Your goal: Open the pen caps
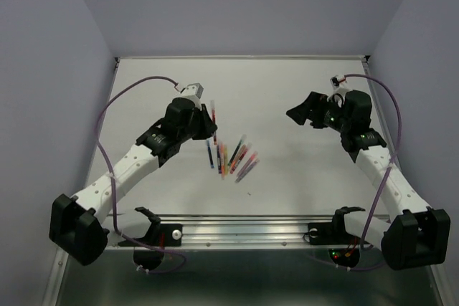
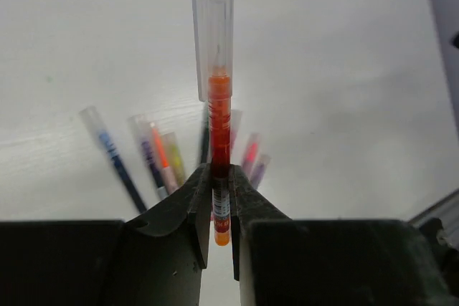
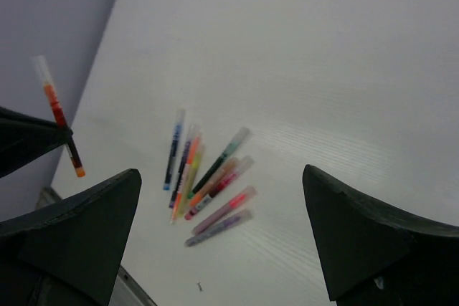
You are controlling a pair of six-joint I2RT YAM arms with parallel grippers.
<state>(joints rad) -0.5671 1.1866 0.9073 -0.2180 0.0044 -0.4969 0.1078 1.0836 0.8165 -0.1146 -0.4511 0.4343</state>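
Observation:
My left gripper (image 1: 209, 125) is shut on a red-orange pen (image 1: 214, 114) and holds it above the table, behind the left end of the other pens. In the left wrist view the jaws (image 2: 220, 177) pinch the pen (image 2: 220, 123) near its small orange end piece (image 2: 221, 236). Its clear cap (image 2: 215, 41) is on at the far end. Several capped pens (image 1: 233, 157) in blue, purple, orange, yellow, green, red and pink lie fanned on the white table; they also show in the right wrist view (image 3: 208, 180). My right gripper (image 1: 297, 114) is open and empty, raised to the right of them (image 3: 221, 173).
A metal rail (image 1: 244, 227) runs along the table's near edge, with two black brackets on it. A tiny dark speck (image 1: 249, 193) lies on the table just in front of the pens. Grey walls close in the table at the left, right and back.

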